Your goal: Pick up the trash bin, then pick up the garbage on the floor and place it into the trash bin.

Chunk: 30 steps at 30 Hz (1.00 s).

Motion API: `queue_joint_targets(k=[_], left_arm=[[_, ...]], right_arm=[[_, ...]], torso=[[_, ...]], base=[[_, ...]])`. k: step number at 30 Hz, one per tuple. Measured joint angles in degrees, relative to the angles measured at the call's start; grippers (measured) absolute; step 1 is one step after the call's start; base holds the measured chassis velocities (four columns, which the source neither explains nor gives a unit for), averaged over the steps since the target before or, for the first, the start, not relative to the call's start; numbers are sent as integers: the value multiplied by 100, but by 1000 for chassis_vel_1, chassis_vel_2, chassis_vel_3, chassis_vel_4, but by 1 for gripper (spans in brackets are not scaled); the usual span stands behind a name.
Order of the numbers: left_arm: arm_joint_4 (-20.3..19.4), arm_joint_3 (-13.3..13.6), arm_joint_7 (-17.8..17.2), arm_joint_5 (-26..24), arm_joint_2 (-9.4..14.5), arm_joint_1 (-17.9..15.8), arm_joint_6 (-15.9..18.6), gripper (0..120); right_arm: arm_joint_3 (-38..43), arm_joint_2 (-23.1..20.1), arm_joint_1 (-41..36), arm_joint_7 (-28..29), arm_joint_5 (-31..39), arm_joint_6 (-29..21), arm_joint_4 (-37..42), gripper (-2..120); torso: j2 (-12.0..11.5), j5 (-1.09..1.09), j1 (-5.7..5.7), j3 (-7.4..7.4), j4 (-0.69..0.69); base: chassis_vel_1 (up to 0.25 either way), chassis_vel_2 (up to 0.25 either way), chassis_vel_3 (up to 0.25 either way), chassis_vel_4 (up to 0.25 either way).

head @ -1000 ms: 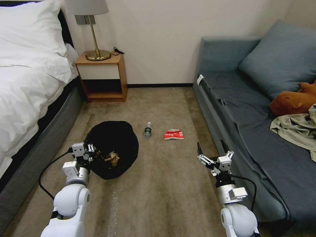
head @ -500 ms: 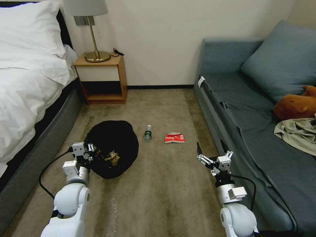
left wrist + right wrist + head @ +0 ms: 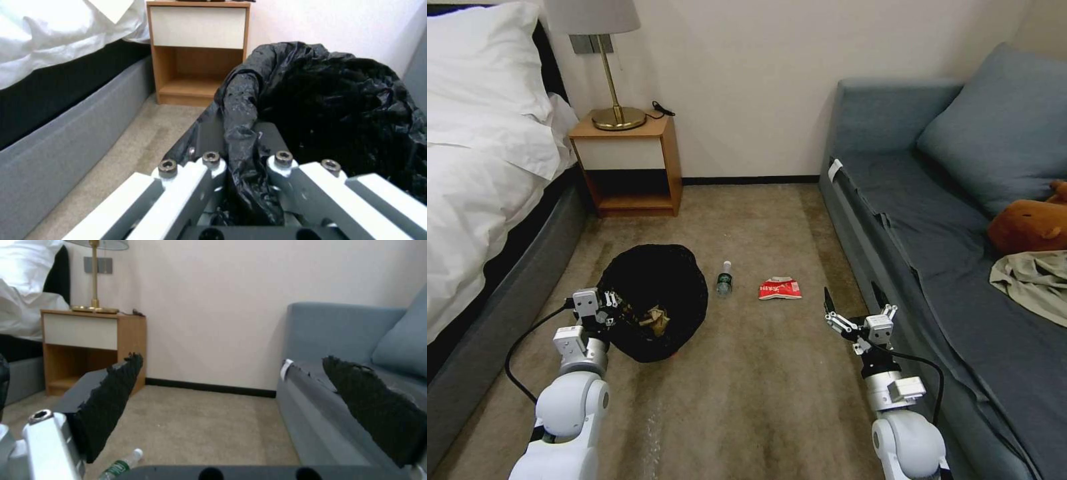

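Head view: the left pincer [image 3: 608, 308] clamps the rim of the round, black-bagged trash bin [image 3: 657, 297]; beside it on the carpet lie a clear green-labelled bottle [image 3: 724, 279] and a red-and-white packet [image 3: 780, 289].

Left wrist view: the pincer's fingers [image 3: 278, 138] pinch the glossy bag rim.

Right wrist view: the right pincer [image 3: 231, 396] gapes wide, holding nothing, beside the sofa.

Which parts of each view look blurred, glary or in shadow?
Head view: trash bin is a dark mass with little inner detail. Left wrist view: bag gloss glints at the rim, where the left gripper clamps. Right wrist view: the open right gripper pads look soft, and the bottle is blurry.
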Motion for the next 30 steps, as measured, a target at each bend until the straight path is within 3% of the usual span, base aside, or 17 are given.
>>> queue_joint_targets(k=[30], left_arm=[[-1,-23,8,-13,6,-12,-1,5]], right_arm=[[-9,9,-4,-30,-6,-4,5,100]], torso=[[0,0,0,0,0]], base=[[-75,86,79,-86]])
